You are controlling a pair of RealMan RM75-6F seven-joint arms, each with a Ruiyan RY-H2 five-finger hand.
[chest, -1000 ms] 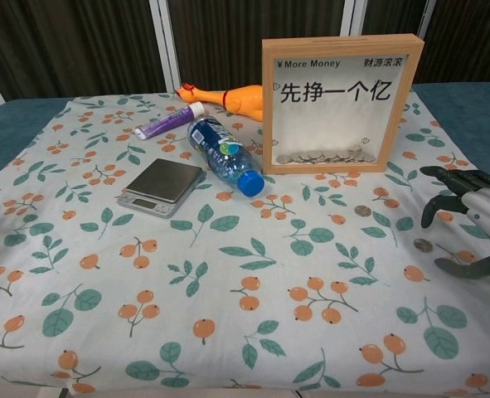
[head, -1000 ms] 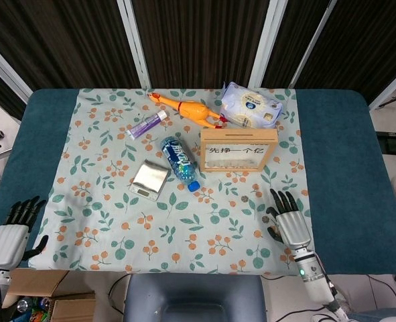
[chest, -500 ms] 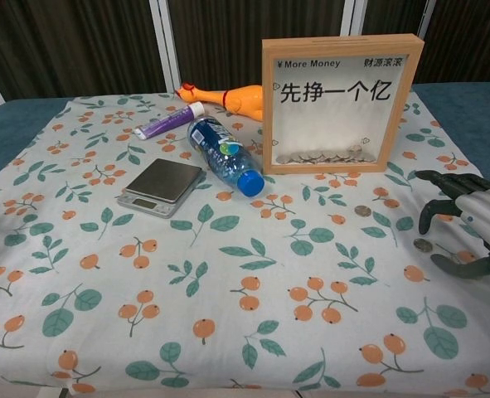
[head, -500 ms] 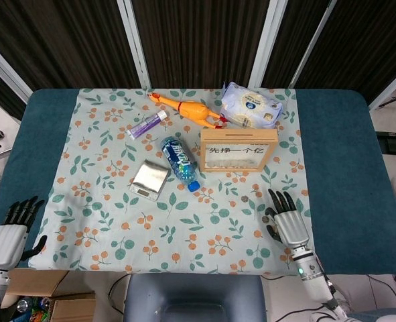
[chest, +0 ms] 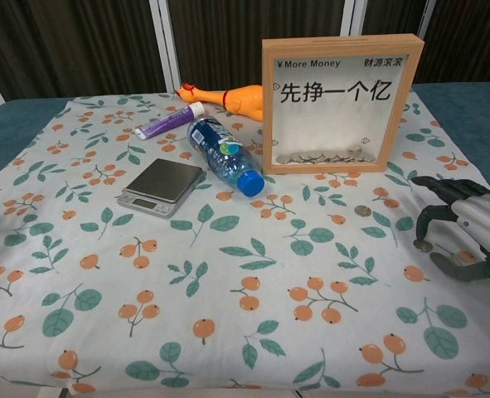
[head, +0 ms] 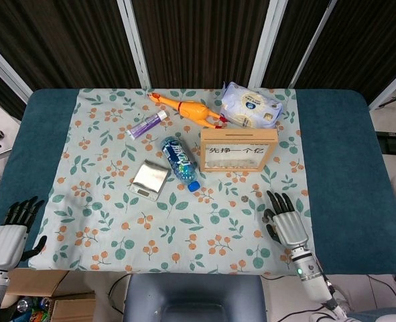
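Floral-print cloth in head view: right hand lies palm-down at its near right edge, fingers spread and empty, small round coins just ahead; left hand hovers off the cloth over the teal table, fingers apart, empty. Chest view: right hand arches over a small dull coin, a fingertip at or just above it, contact unclear; another coin lies near the wooden-framed glass money box.

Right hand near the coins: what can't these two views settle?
- Right hand: chest view cuts it at the frame edge; fingers hide whether they touch the coin.
- Coin: head view, too small to tell.
- Left hand: absent from chest view; wrist cut by the bottom edge.
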